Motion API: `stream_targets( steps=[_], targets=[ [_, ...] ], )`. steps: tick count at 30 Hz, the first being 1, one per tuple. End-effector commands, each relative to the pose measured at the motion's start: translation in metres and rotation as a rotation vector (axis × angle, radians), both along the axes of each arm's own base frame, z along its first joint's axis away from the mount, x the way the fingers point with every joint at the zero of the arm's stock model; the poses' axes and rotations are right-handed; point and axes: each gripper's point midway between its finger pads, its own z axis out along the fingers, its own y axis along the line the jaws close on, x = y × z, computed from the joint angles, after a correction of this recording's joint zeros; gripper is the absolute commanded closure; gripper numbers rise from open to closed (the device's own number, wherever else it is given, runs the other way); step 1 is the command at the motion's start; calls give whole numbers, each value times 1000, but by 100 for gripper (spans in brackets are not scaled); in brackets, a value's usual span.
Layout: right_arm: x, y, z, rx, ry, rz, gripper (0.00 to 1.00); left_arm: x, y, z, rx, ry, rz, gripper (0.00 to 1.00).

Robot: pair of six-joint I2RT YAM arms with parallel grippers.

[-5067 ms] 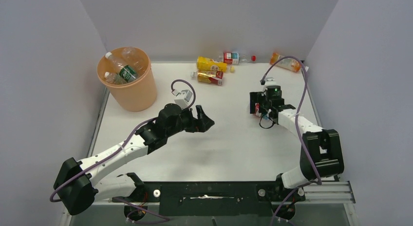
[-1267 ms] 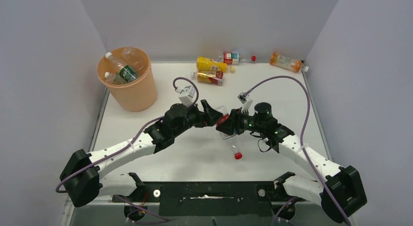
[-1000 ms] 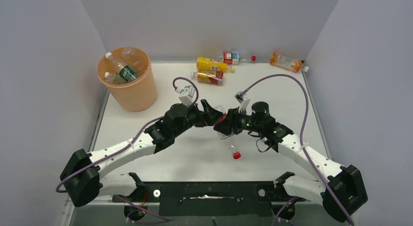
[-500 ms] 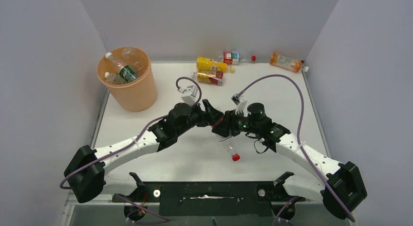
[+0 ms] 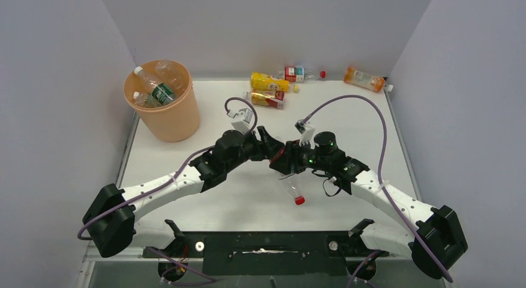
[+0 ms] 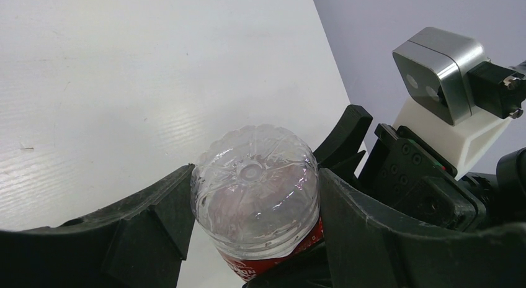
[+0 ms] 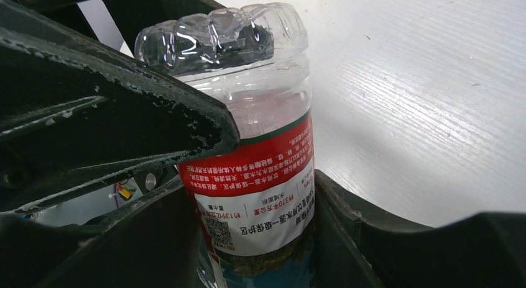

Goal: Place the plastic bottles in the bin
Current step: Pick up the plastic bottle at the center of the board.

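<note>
Bottles (image 5: 155, 89) poke out of the orange bin (image 5: 167, 117) at the far left of the table (image 5: 236, 204). Well apart from it, in the middle, I see both grippers on one red-label bottle (image 5: 291, 186). My right gripper (image 7: 254, 195) is opening around the label. My left gripper (image 6: 254, 195) pinches its clear bottom end, both fingers touching. Its red cap (image 5: 299, 200) points toward the near edge.
</note>
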Motion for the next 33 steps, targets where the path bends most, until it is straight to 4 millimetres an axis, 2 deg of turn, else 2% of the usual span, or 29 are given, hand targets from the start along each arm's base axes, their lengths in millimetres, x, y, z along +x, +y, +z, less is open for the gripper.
stream_targets(
  steps=[1,4,11,17,21,24,27,33],
  targets=[
    [4,16,29,69,-94,39,50,9,-6,17,-10,-37,5,73],
    [4,17,29,72,-93,39,44,10,-7,16,-7,-34,5,79],
    [4,17,27,72,-90,35,13,17,-6,17,16,-37,10,79],
    [3,14,29,61,-97,28,1,26,-1,18,42,-44,19,79],
    [3,8,39,48,-126,11,2,36,13,20,50,-45,41,79],
    [4,-1,48,24,-150,-19,2,47,29,27,72,-60,71,79],
    [3,-13,64,11,-189,-60,2,63,55,41,107,-89,122,79],
    [-1,-39,79,-29,-236,-144,2,104,134,92,155,-178,290,79]
  ],
)
